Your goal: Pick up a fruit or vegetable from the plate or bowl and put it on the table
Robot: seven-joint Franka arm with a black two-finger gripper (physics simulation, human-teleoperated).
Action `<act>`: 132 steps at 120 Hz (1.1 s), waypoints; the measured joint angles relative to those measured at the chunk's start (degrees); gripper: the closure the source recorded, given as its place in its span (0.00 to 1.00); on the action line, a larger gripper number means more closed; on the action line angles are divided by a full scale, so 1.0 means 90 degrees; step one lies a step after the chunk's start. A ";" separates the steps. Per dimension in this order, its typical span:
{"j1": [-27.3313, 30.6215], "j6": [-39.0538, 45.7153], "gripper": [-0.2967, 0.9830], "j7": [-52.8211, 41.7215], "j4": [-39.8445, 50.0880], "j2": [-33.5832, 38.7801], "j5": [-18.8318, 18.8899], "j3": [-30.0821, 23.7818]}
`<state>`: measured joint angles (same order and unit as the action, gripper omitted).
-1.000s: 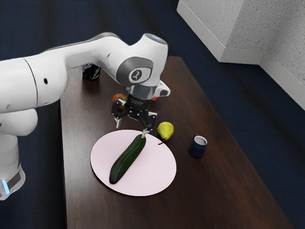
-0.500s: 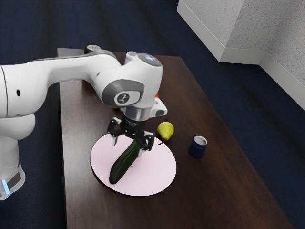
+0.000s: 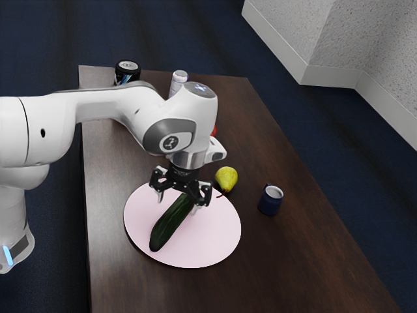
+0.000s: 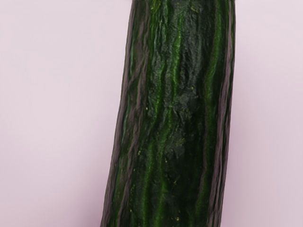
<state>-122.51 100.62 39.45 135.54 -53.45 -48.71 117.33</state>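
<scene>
One cucumber [image 3: 167, 228], dark green, ridged, lying on the plate; the item to be moved. One round plate [image 3: 218, 235], pale pink, set on a dark wooden table [image 3: 260, 274]. One black two-finger gripper [image 3: 178, 200], carried low over the cucumber's upper end as the exterior view has it; fingers spread apart, pinching nothing. In the wrist view, cucumber skin runs directly beneath the hand, pink plate on both sides.

Step in hand, by my reckoning: lining up for the grasp. Next move: lower a little, one finger down each flank, then close across the cucumber's width, lift clear of the rim and set it on bare wood. Caution: a grip so near one end may let the long body droop or swing.

Also present: one yellow-green pear [image 3: 226, 177], just beside the plate; one dark blue mug [image 3: 270, 201], apart from both.
</scene>
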 joint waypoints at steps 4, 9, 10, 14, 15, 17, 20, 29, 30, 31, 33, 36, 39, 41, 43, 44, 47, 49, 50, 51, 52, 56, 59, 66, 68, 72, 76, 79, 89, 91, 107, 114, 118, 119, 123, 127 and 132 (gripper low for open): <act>-0.0004 0.0016 0.23 -0.0001 0.0005 0.0000 -0.0011 -0.0002; -0.0017 0.0032 0.23 -0.0003 0.0007 0.0000 -0.0029 -0.0013; -0.0020 0.0035 0.23 -0.0003 0.0008 0.0000 -0.0032 -0.0014; -0.0034 0.0045 0.23 -0.0005 0.0009 0.0000 -0.0042 -0.0017; -0.0039 0.0047 0.23 -0.0006 0.0009 0.0000 -0.0045 -0.0018; -0.0049 0.0051 0.23 -0.0008 0.0010 0.0000 -0.0050 -0.0019; -0.0064 0.0056 0.24 -0.0014 0.0025 0.0000 -0.0058 -0.0020; -0.0127 0.0069 0.24 -0.0035 0.0124 0.0000 -0.0088 -0.0021; -0.0131 0.0071 0.24 -0.0037 0.0133 0.0000 -0.0090 -0.0021; -0.0134 0.0072 0.24 -0.0039 0.0140 0.0000 -0.0092 -0.0021; -0.0137 0.0074 0.24 -0.0044 0.0152 0.0000 -0.0096 -0.0021; -0.0141 0.0077 0.24 -0.0050 0.0165 0.0000 -0.0101 -0.0021; -0.0147 0.0079 0.24 -0.0056 0.0173 0.0000 -0.0106 -0.0022; -0.0150 0.0081 0.24 -0.0060 0.0176 0.0000 -0.0108 -0.0022; -0.0152 0.0082 0.24 -0.0064 0.0179 0.0000 -0.0110 -0.0022; -0.0153 0.0083 0.24 -0.0066 0.0180 0.0000 -0.0111 -0.0022; -0.0154 0.0085 0.25 -0.0072 0.0182 0.0000 -0.0113 -0.0022; -0.0155 0.0086 0.25 -0.0075 0.0183 0.0000 -0.0115 -0.0022; -0.0156 0.0086 0.25 -0.0077 0.0185 0.0000 -0.0115 -0.0022; -0.0156 0.0087 0.25 -0.0079 0.0185 0.0000 -0.0116 -0.0023; -0.0156 0.0087 0.25 -0.0081 0.0185 0.0000 -0.0116 -0.0024; -0.0157 0.0089 0.26 -0.0087 0.0187 0.0000 -0.0118 -0.0027; -0.0154 0.0090 0.26 -0.0092 0.0188 0.0000 -0.0119 -0.0032; -0.0150 0.0093 0.26 -0.0103 0.0191 0.0000 -0.0121 -0.0045; -0.0149 0.0093 0.26 -0.0105 0.0192 0.0000 -0.0121 -0.0054; -0.0149 0.0094 0.27 -0.0111 0.0189 0.0000 -0.0122 -0.0070; -0.0148 0.0094 0.28 -0.0117 0.0188 0.0000 -0.0122 -0.0079; -0.0148 0.0095 0.29 -0.0123 0.0187 0.0000 -0.0123 -0.0087; -0.0146 0.0095 0.35 -0.0145 0.0186 0.0007 -0.0123 -0.0123; -0.0144 0.0095 0.36 -0.0153 0.0186 0.0008 -0.0123 -0.0130; -0.0117 0.0091 0.45 -0.0214 0.0177 0.0010 -0.0117 -0.0190; -0.0099 0.0090 0.49 -0.0243 0.0172 0.0010 -0.0114 -0.0225; -0.0094 0.0089 0.51 -0.0259 0.0169 0.0010 -0.0111 -0.0242; -0.0094 0.0089 0.52 -0.0263 0.0169 0.0010 -0.0110 -0.0245; -0.0092 0.0089 0.55 -0.0277 0.0167 0.0010 -0.0106 -0.0257; -0.0088 0.0088 0.57 -0.0290 0.0166 0.0010 -0.0101 -0.0265; -0.0083 0.0086 0.58 -0.0305 0.0165 0.0010 -0.0094 -0.0270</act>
<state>-123.26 101.40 36.71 137.03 -53.36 -49.56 114.90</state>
